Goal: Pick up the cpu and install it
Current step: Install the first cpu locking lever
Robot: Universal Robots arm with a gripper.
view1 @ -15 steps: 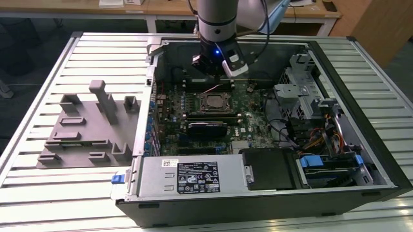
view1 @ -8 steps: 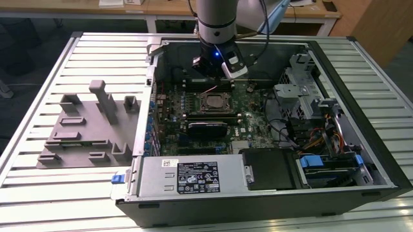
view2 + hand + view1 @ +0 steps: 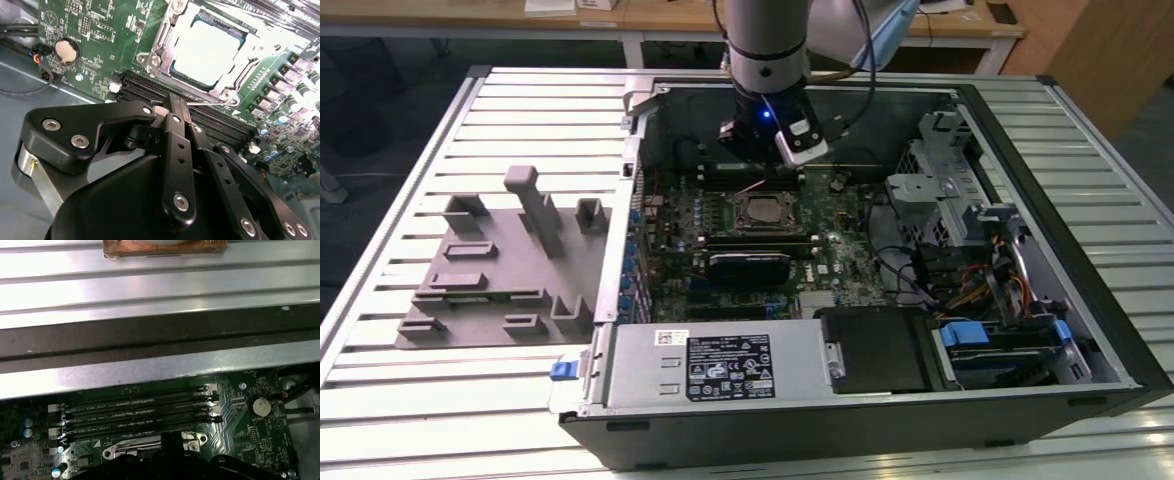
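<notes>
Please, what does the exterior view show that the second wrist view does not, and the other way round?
Exterior view: the whole computer case, the grey fixture blocks on the slatted table at the exterior view's left, and the arm reaching into the case.
Second wrist view: the round coin battery on the board, and the gripper close up, near the memory slots.
Both: the cpu lying in the socket frame, with the green motherboard around it.

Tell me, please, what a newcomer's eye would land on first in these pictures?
Probably the open computer case on the slatted table, with the arm reaching down into it. Next, the cpu, already seated in its socket frame on the green motherboard, just beyond the black gripper.
</notes>
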